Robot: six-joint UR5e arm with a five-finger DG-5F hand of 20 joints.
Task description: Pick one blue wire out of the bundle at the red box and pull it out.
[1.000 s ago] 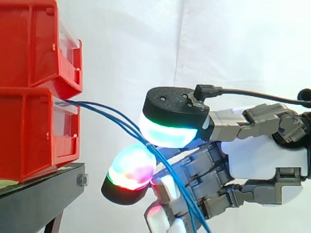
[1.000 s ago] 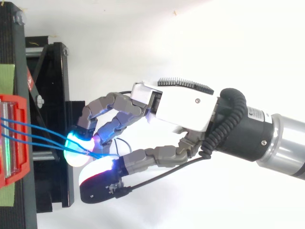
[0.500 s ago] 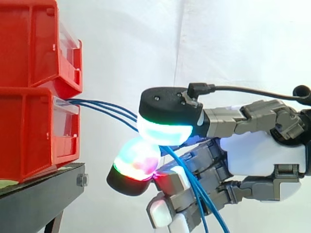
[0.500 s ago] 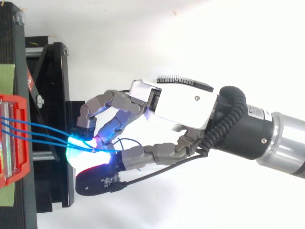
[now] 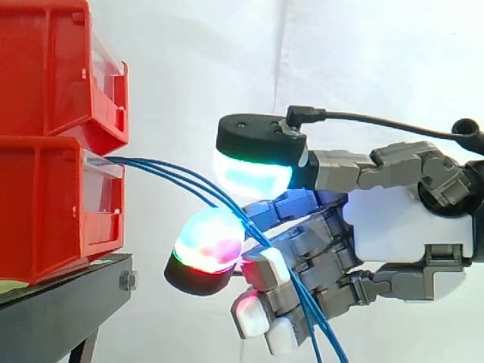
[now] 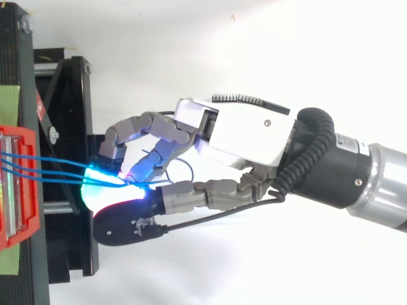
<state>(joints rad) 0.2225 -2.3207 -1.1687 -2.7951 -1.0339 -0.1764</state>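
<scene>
Compared with a second ago, my hand point(image 6: 245, 133) sits slightly nearer the red box point(image 5: 53, 204). My fingers point(image 5: 208, 240) curl round the blue wires point(image 5: 162, 170), holding them between glowing pads.

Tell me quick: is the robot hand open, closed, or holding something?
Robot hand: closed, fingers curled round the blue wires coming out of the red box. Whether just one is pinched cannot be told.

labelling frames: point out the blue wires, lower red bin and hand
blue wires point(image 5: 151, 167), side view, strands between bin and hand
lower red bin point(image 5: 45, 204), side view, side wall
hand point(image 5: 401, 234), side view, white palm
</scene>
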